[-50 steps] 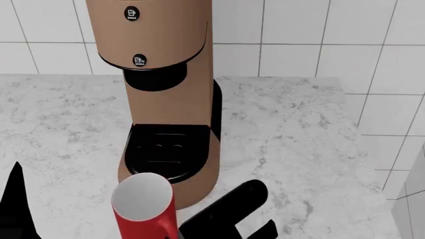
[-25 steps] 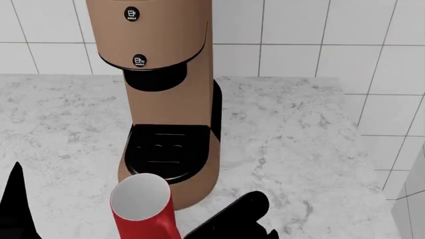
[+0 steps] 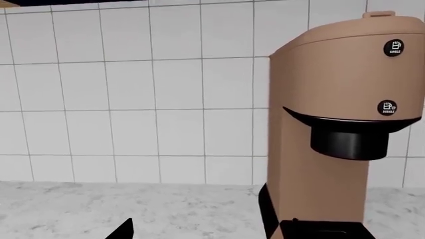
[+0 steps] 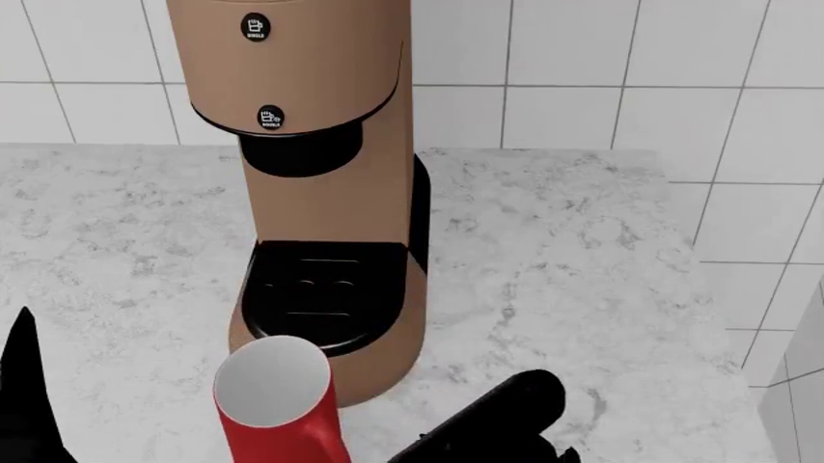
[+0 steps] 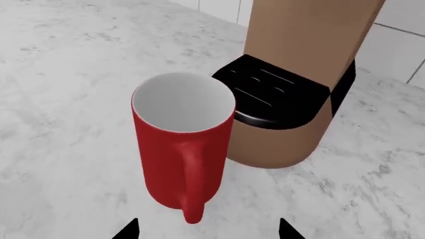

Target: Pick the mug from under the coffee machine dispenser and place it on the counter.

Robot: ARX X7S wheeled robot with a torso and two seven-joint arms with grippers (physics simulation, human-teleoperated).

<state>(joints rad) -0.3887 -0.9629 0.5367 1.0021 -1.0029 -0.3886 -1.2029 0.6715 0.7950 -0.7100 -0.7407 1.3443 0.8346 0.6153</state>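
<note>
The red mug (image 5: 182,144) stands upright on the white marble counter (image 4: 580,260), just in front of the black drip tray (image 5: 279,94); its handle points at my right gripper. It also shows in the head view (image 4: 277,405). My right gripper (image 5: 207,230) is open and empty, its two black tips apart on either side of the handle and short of it. The black dispenser nozzle (image 4: 303,149) on the tan coffee machine (image 4: 328,58) has nothing under it. My left gripper (image 3: 199,234) shows one black tip far out to the side, open and empty.
White tiled wall (image 4: 605,68) stands behind the machine. The counter ends at the right near the wall corner (image 4: 759,386). My left arm (image 4: 26,395) is a black shape at the lower left of the head view; my right arm (image 4: 496,424) is at the lower middle.
My right arm has shifted to the right and away from the mug. The mug has stayed in place in front of the machine. The left arm barely moved.
</note>
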